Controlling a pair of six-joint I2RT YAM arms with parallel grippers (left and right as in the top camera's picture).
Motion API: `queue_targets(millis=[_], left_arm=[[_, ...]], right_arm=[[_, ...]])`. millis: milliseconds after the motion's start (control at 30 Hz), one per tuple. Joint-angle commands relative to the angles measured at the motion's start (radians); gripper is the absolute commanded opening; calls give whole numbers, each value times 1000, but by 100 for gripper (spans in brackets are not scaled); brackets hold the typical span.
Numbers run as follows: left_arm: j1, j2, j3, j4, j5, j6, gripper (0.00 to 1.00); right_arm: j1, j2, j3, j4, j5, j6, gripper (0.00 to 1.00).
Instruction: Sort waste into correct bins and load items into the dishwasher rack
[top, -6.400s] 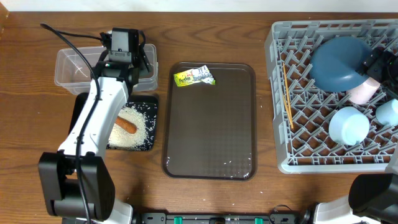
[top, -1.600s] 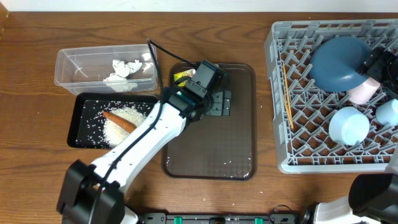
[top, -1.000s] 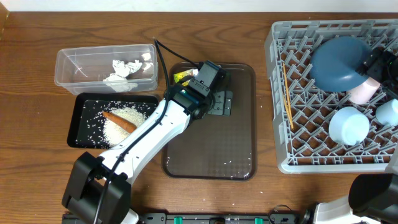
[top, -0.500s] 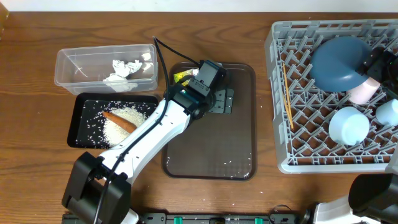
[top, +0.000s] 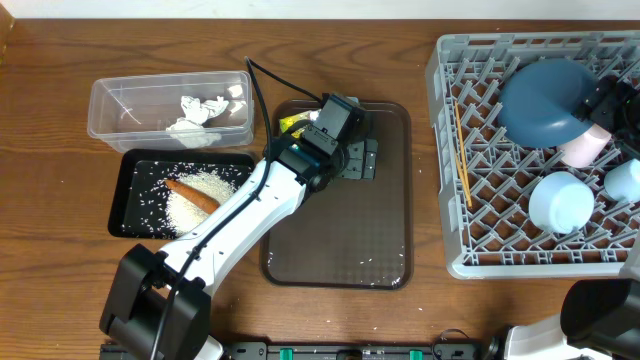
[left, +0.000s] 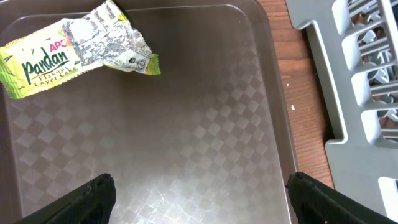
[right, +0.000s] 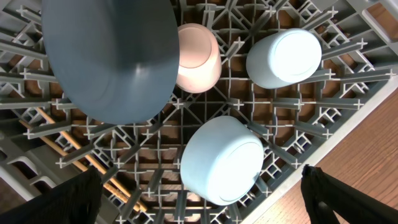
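Observation:
My left gripper (top: 360, 160) hangs open and empty over the brown serving tray (top: 340, 230). In the left wrist view it (left: 199, 200) is a little short of the yellow-green wrapper (left: 74, 53), which lies flat at the tray's far left corner (top: 291, 124). The clear tub (top: 110, 110) holds crumpled tissue (top: 200, 107). The black tray (top: 125, 195) holds rice (top: 205, 185) and the orange stick (top: 192, 194). My right gripper (right: 202, 200) is open above the grey rack (top: 500, 200), over the small light-blue bowl (right: 221, 158).
In the rack, upside down, are the dark-blue bowl (top: 540, 100), a pink cup (top: 585, 146), a pale-blue cup (top: 626, 180) and the small bowl (top: 560, 202). Chopsticks (top: 462, 155) lie along its left side. Wooden table all round.
My left arm has left the clear tub, where the tissue now lies, and reached over the brown tray. In the last second it barely moved. The right arm has not moved.

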Motion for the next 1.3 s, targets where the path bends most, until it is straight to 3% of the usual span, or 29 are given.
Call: queue_targets(millis=[0,133,1267], left_arm=[[-1,-1,-10,6,-16,-69,91],[-1,-1,-10,9,-19,-130,91],[-1,0,-10,-2,-19,-158,91]], right_arm=[[-6,9,-2,-2,0,5,99],[-6,9,-2,-2,0,5,99],[-6,9,-2,-2,0,5,99]])
